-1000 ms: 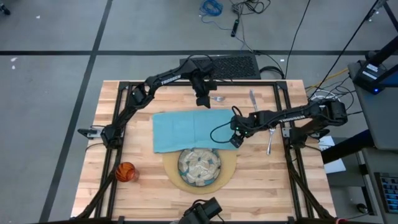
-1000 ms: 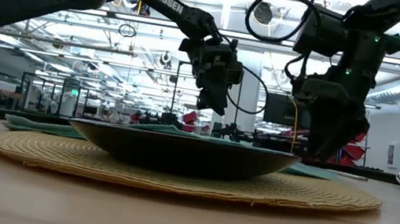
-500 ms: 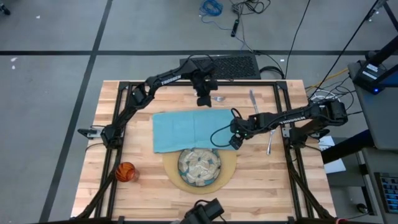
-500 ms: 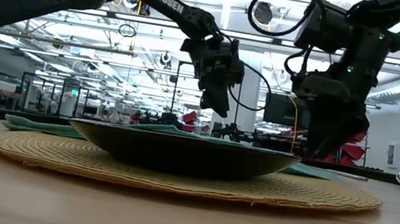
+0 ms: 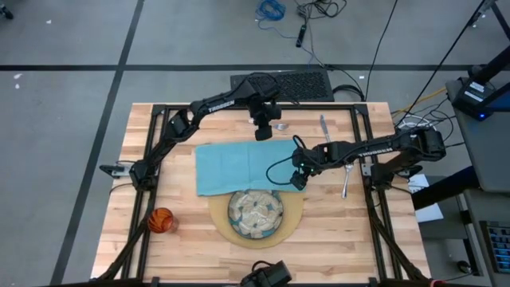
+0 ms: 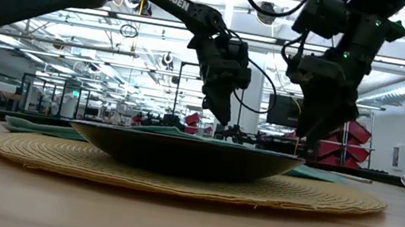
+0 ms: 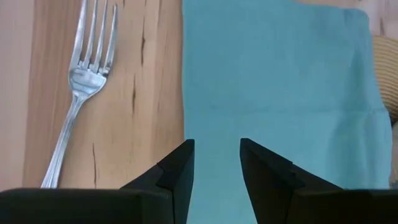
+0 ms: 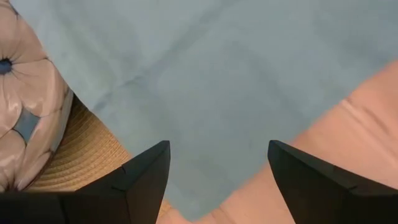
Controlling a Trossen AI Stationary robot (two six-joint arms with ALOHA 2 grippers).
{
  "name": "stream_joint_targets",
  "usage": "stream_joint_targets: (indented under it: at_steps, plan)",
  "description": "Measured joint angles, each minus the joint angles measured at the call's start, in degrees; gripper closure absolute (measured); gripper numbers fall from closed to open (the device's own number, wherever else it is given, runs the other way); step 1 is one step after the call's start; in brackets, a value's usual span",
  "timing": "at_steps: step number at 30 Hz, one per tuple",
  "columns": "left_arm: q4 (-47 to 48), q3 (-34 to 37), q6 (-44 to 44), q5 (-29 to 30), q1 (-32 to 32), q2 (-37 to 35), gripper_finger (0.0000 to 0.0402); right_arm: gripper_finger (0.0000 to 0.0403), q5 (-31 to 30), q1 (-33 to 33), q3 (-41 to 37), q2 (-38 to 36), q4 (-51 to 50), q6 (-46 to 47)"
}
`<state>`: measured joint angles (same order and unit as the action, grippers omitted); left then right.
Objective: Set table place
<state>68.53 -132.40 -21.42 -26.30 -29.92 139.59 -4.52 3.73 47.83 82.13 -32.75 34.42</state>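
Blue cloth, the napkin (image 5: pixel 237 167), lies flat on the wooden worktop (image 5: pixel 343 231), its near edge resting on the round mat (image 5: pixel 296 214) that carries the patterned plate (image 5: pixel 255 212). The left tool (image 5: pixel 262 132) hangs over the napkin's far edge with its fingers (image 7: pixel 179 171) parted and empty; the fork (image 7: pixel 81 74) lies on bare wood just beside that edge. The right tool (image 5: pixel 296 177) hovers at the napkin's right corner by the mat, spread wide, holding nothing. The knife (image 5: pixel 325 127) and spoon (image 5: pixel 346 180) wait off to the right, and the orange cup (image 5: pixel 160 219) sits at the near left.

If either tool pinches the cloth while it lies over the mat, I think the pull could drag mat and plate along, or bunch the napkin against the fork.

Compared with a second ago, the left tool has shifted slightly toward the far edge, and the right tool has edged left, nearer the plate.
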Motion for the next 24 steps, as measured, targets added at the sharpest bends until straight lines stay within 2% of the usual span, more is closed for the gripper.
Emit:
stream_joint_targets:
  at_steps: [13, 21, 24]
  plan:
    - [1.44, 0.00, 0.03, 0.02, -0.05, 0.00, 0.0288, 0.0140, -0.57, 0.09, 4.05, -0.06, -7.00, -3.63]
    - [1.51, 0.00, 0.03, 0.02, -0.03, 0.00, 0.0288, 0.0140, -9.08, 0.07, 6.64, -0.18, -13.16, -5.08]
    - [2.19, 0.00, -0.04, 0.02, -0.05, 0.00, 0.0288, 0.0140, -10.13, 0.20, 6.67, -0.42, -13.56, -5.34]
